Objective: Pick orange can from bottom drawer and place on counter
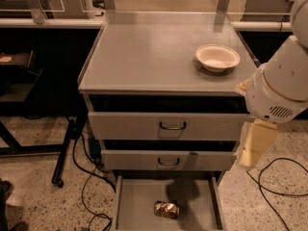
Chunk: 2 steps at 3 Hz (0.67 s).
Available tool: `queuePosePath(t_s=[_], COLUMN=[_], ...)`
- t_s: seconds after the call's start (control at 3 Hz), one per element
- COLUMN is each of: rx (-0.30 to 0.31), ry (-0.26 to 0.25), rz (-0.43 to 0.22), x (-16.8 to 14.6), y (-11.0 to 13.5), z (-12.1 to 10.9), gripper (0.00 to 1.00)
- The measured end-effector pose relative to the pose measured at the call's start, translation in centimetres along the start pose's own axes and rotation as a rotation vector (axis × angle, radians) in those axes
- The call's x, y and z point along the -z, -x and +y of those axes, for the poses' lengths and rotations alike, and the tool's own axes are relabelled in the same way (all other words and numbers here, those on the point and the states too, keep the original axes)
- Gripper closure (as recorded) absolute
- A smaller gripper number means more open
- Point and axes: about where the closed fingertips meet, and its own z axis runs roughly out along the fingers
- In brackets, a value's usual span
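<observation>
The orange can (pixel 166 209), dented and shiny, lies on the grey floor of the open bottom drawer (pixel 134 206), near the middle front. The counter (pixel 154 52) is the cabinet's flat grey top. My gripper (pixel 252 147) hangs as a cream-coloured piece below the white arm joint (pixel 279 90), to the right of the cabinet at the height of the two handled drawers. It is well above and to the right of the can and holds nothing that shows.
A white bowl (pixel 217 57) stands on the counter's right side. The two upper drawers (pixel 171 126) are pulled out slightly. Black cables (pixel 274 177) lie on the speckled floor at right and left. A dark table frame (pixel 29 105) stands at left.
</observation>
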Motion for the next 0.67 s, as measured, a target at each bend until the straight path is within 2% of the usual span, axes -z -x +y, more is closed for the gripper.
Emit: queuePosePath(t_s=[0.33, 0.67], rx=[0.000, 0.001], ry=[0.000, 0.014], rz=[0.000, -0.005], x=[0.0, -0.9], y=[0.0, -0.1], z=[0.0, 1.0], gripper=[0.00, 0.00])
